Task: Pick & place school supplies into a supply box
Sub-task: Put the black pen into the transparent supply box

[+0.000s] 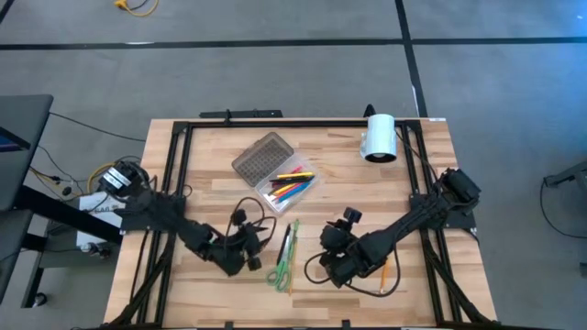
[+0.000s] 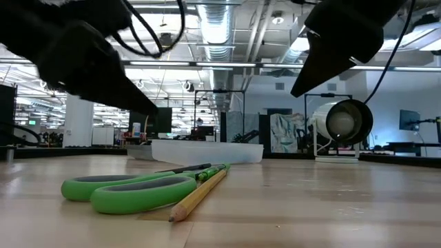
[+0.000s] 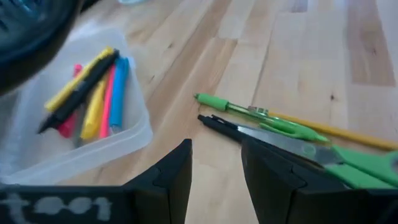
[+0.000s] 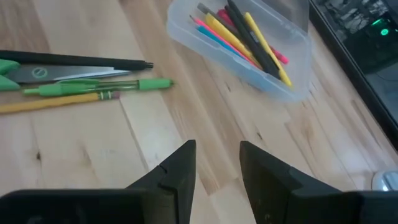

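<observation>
The clear supply box [image 1: 286,190] lies mid-table with its grey dotted lid [image 1: 260,158] hinged open toward the far left. Yellow, pink, blue and black pens [image 3: 93,99] lie inside it [image 4: 245,37]. Near the front, green-handled scissors [image 1: 280,271], a green pen [image 3: 261,115], a black pen [image 4: 81,61] and a yellow pencil [image 2: 200,196] lie flat on the wood side by side. My left gripper [image 1: 251,258] hovers open just left of them. My right gripper [image 1: 332,263] hovers open just right of them. Both hold nothing.
A white cylinder [image 1: 379,137] lies on a stand at the table's far right corner. An orange pencil [image 1: 383,272] lies on the wood under my right arm. Black frame rails run along the left, right and far edges. Bare wood shows between the box and the scissors.
</observation>
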